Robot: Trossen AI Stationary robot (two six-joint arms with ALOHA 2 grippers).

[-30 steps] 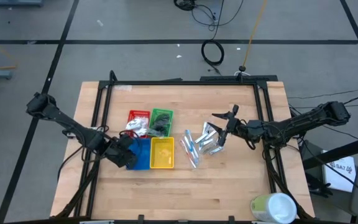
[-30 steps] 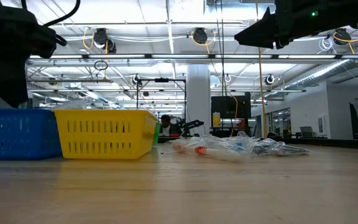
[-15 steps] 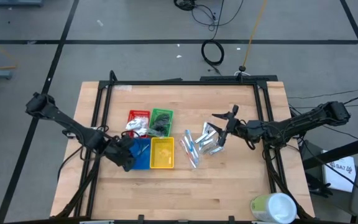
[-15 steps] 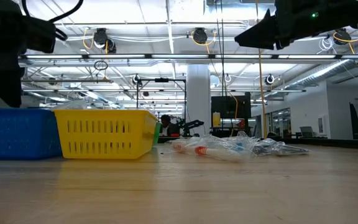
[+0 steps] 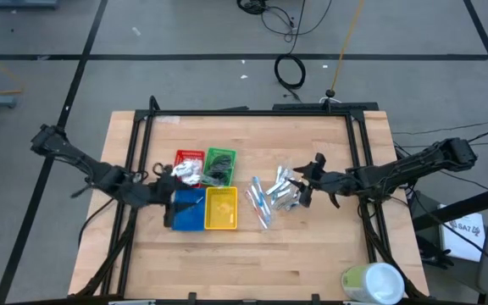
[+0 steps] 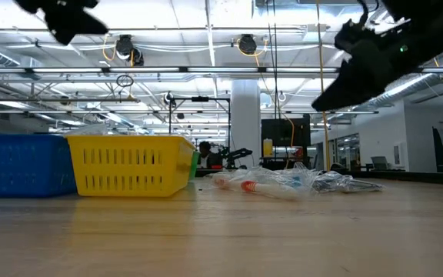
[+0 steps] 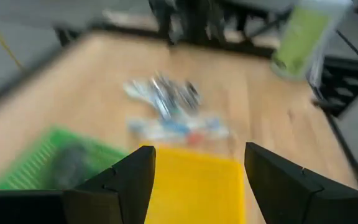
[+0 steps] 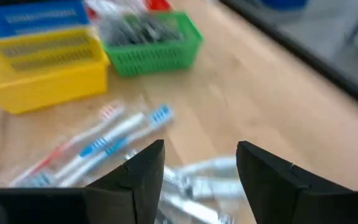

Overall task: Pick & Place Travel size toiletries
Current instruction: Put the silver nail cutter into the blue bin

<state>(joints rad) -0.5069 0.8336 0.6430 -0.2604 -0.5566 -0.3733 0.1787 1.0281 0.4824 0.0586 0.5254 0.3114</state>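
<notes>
Two grippers, both spread and empty: left gripper (image 5: 166, 202) hangs over the blue tray (image 5: 188, 209), right gripper (image 5: 307, 182) hovers at the edge of the toiletry pile (image 5: 274, 196), which lies loose on the table (image 5: 312, 254) beside the yellow tray (image 5: 221, 208). Left wrist view is blurred, though nothing seems held.

The toiletries (image 5: 274, 196) lie in a loose heap on the wood, right of the trays, near the table's middle. Slim silver tubes (image 5: 288, 191) make up its right part, lying flat and crossing one another. Pale blue, clear-wrapped pieces (image 5: 259, 202) lie on its left, side by side and slanted, some with red or blue tips (image 8: 107, 112).
</notes>
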